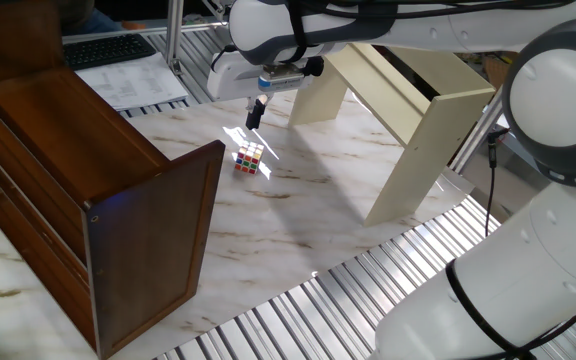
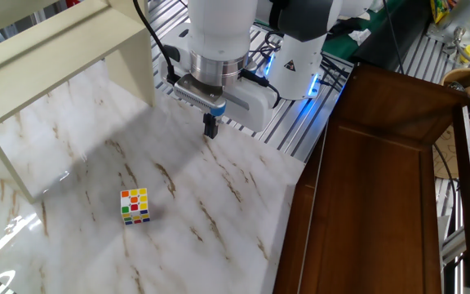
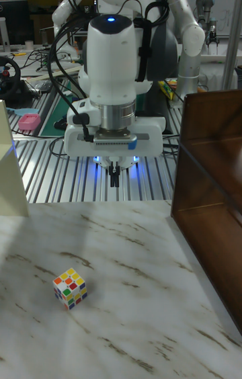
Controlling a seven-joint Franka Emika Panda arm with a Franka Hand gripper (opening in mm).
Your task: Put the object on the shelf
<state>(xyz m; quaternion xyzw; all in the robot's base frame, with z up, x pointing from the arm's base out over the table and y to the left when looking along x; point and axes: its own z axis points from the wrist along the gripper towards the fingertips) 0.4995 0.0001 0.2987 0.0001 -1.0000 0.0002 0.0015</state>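
So the biggest thing here is the marble-look desk (image 2: 219, 212) with grey-brown veins, with a ribbed metal surface running along its edges. Next up is the dark brown cabinet (image 1: 88, 190), which takes up one whole side of the desk, and opposite it the cream shelf (image 1: 408, 100) sits at the other side with its angled side panels planted on the marble. The white Panda arm reaches in over the desk's back edge, and its gripper (image 2: 210, 126) points straight down above the marble, fingers pressed together with nothing between them, a blue light glowing on the arm's wrist joint. The cube (image 2: 135, 206) is sitting alone on the bare marble, out in the open between cabinet and shelf, well apart from the gripper and not touching anything else. Its faces show white, red, yellow, green and orange squares. No readable brand names or labels on anything that I can make out.
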